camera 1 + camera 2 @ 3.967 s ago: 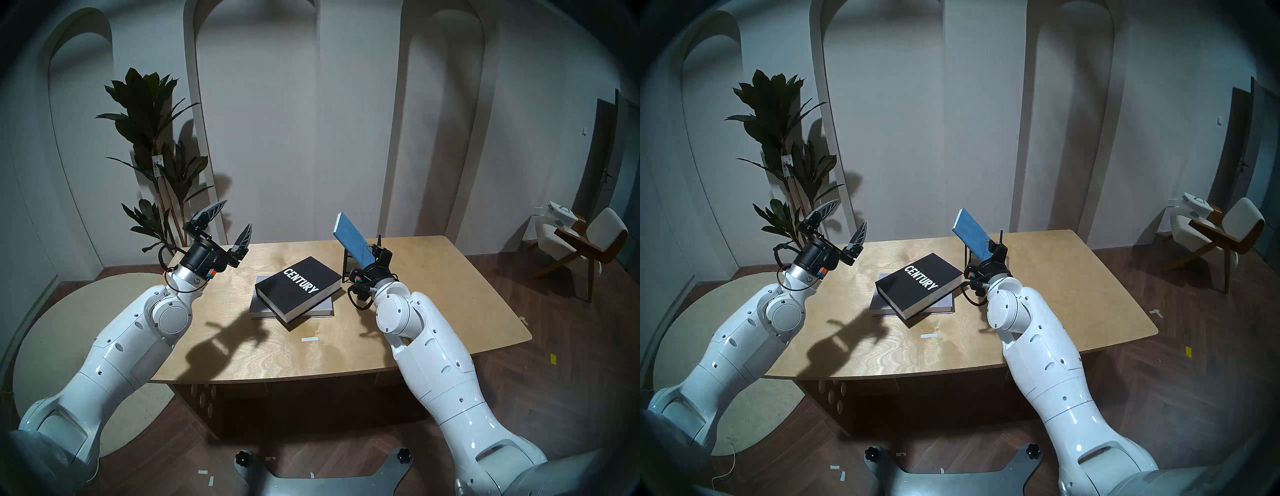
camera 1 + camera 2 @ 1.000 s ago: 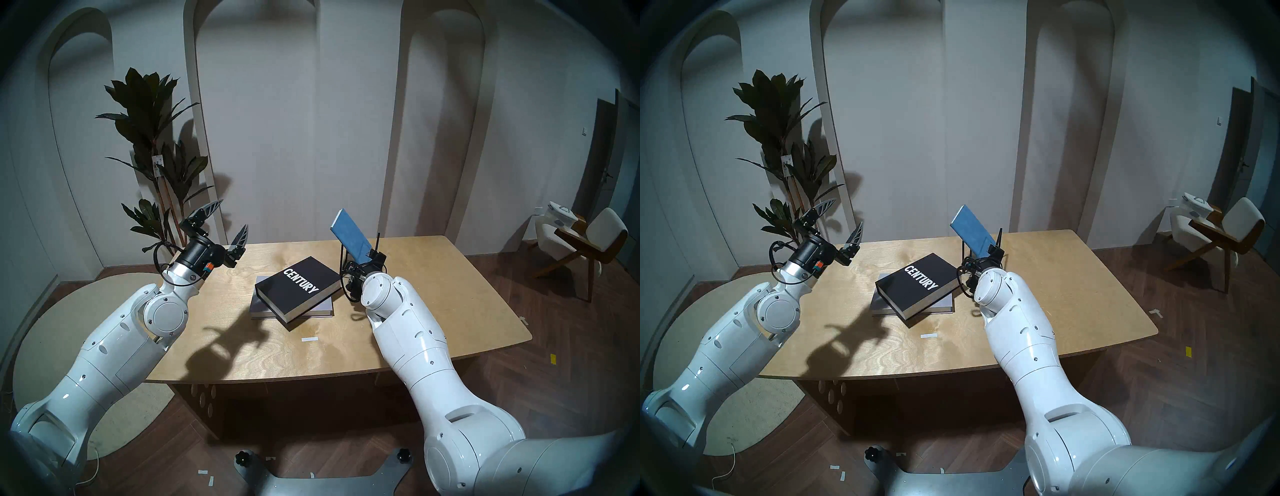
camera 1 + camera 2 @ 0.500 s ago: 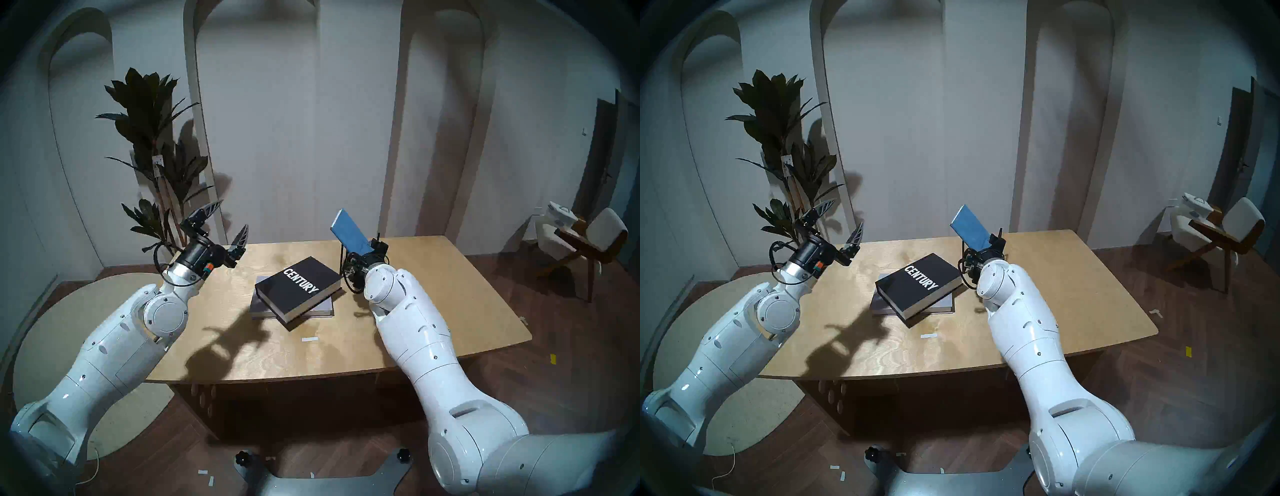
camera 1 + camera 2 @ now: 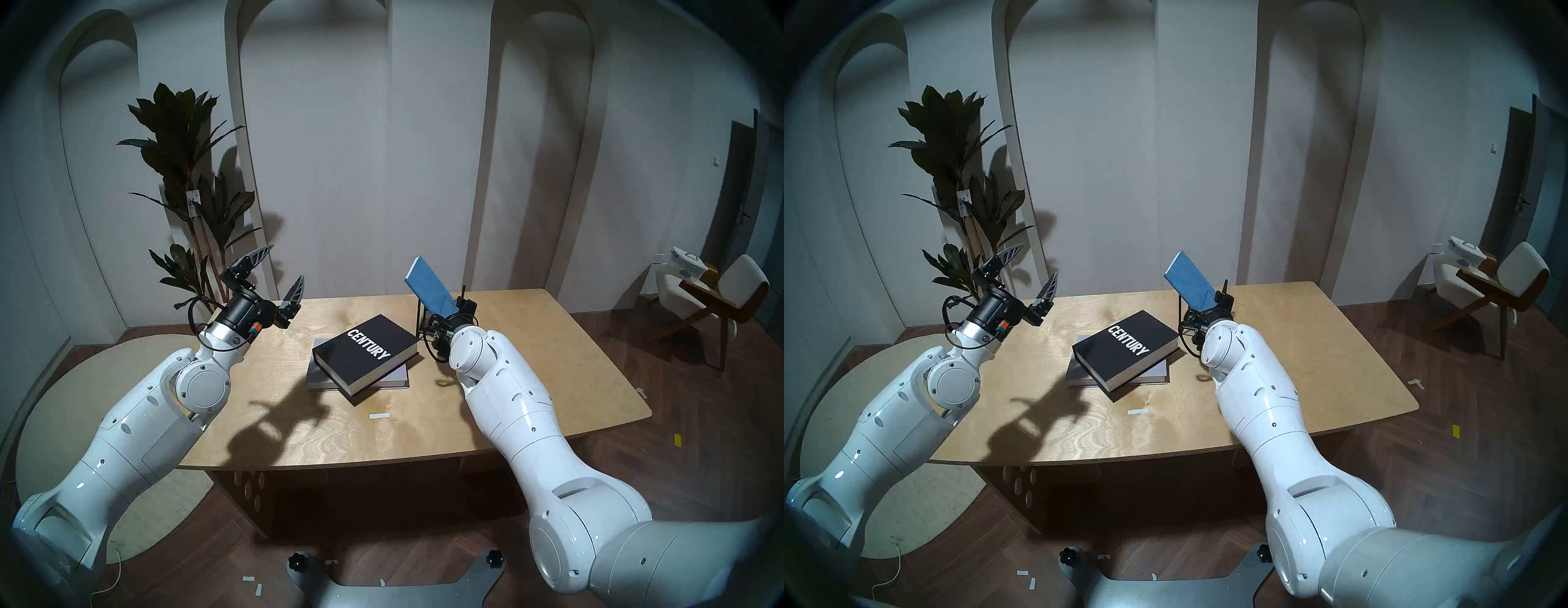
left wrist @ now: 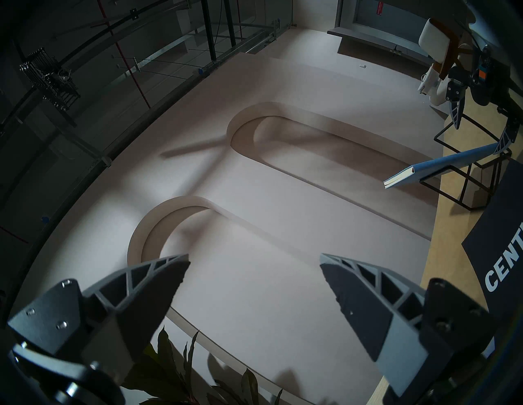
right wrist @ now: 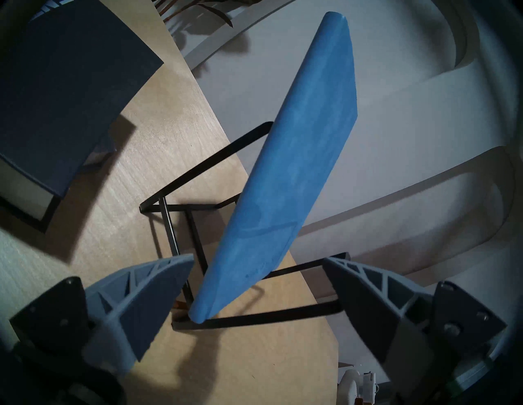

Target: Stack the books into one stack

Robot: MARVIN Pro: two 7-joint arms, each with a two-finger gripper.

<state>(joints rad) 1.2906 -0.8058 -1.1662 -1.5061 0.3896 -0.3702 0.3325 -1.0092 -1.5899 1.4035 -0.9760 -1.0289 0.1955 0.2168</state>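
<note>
I'm reading "CENTURY" on the black book (image 4: 365,353), lying askew on the grey-lavender book (image 4: 396,378) mid-tabletop (image 4: 530,373). The blue notebook (image 6: 285,169) is leaning in the wire rack (image 6: 181,203), long axis tilting up-left; right fingers (image 6: 158,297) are spreading beside it, left fingers (image 5: 365,297) spreading empty.

Showroom-like room — desk (image 4: 529,348), plant (image 4: 186,140), armchair (image 4: 729,293).
</note>
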